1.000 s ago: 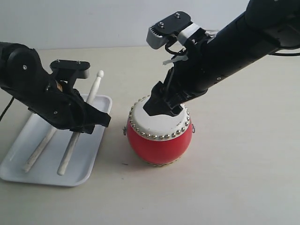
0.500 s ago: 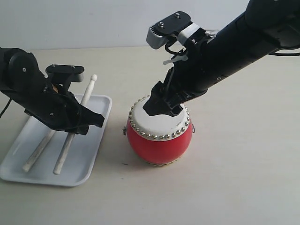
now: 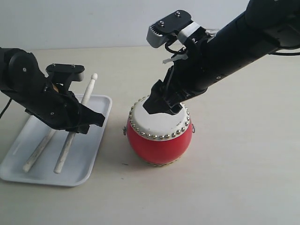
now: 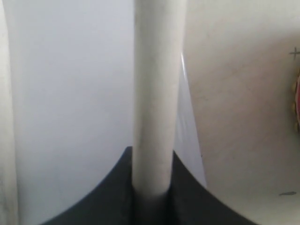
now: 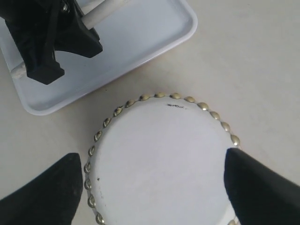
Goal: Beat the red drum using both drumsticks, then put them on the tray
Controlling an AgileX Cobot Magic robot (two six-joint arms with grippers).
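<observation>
**Two hands at the tray and the drum**

Left hand (image 3: pixel 89 121), left of the exterior frame: closed on one drumstick (image 3: pixel 88 91), which passes between its dark fingers (image 4: pixel 108 192) in the wrist view. The stick slants with its rounded tip toward the top of the frame and its lower end over the tray (image 3: pixel 82 157). Whether that end touches the tray floor is unclear. The second drumstick (image 3: pixel 37 152) lies in the tray just beside it, nearer the left edge.

Right hand (image 3: pixel 161 105), frame centre: jaws spread wide and empty, just above the off-white skin of the red drum (image 3: pixel 159 145). The drum stands upright on the tabletop (image 3: pixel 234 178), near the tray's right rim but apart from it.
</observation>
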